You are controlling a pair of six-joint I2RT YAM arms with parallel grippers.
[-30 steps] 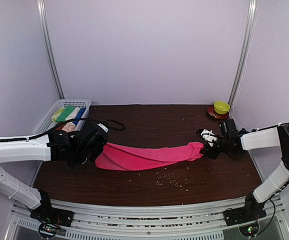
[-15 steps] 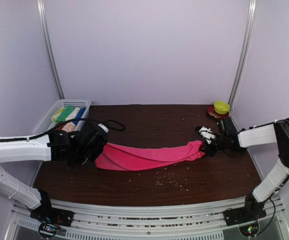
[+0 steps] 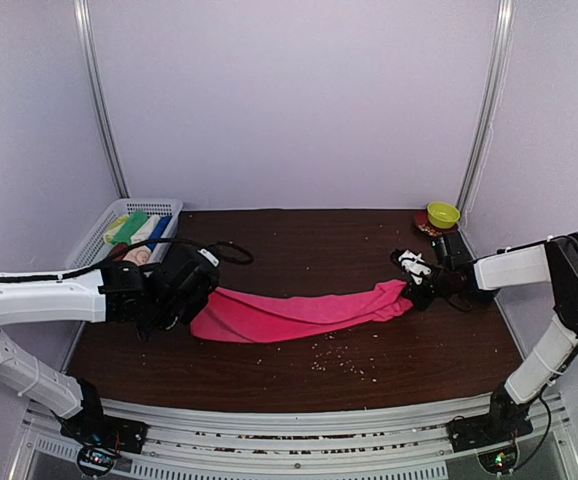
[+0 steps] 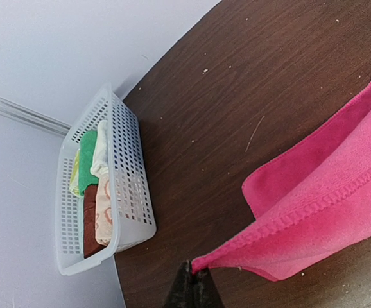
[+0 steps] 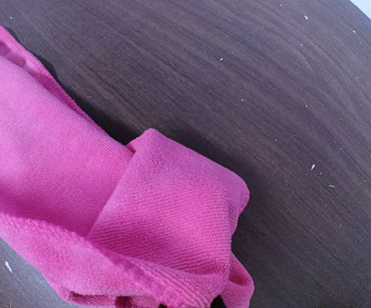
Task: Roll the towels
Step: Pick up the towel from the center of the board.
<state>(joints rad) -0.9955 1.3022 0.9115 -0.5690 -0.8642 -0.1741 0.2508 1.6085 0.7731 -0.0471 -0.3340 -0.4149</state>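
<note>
A hot pink towel [image 3: 299, 312] lies stretched left to right across the dark wooden table [image 3: 299, 250]. My left gripper [image 3: 193, 322] is shut on its left corner, and the left wrist view shows the black fingertips [image 4: 195, 285] pinching the towel [image 4: 327, 212] hem. My right gripper [image 3: 415, 292] is shut on the bunched right end. In the right wrist view the folded towel [image 5: 166, 218] covers the gripper [image 5: 214, 303] almost entirely. More towels, green [image 4: 89, 151], peach [image 4: 103, 212] and brown [image 4: 90, 221], sit in the white basket [image 4: 131, 186].
The white mesh basket [image 3: 99, 235] stands at the back left beside the left arm. A yellow-green bowl [image 3: 443, 213] on a red saucer is at the back right corner. Crumbs [image 3: 339, 360] are scattered in front of the towel. A black cable [image 3: 227, 250] loops behind the left wrist.
My right gripper has closed on the towel's right end and shifted slightly back and left. The left gripper stays shut on its corner in nearly the same place.
</note>
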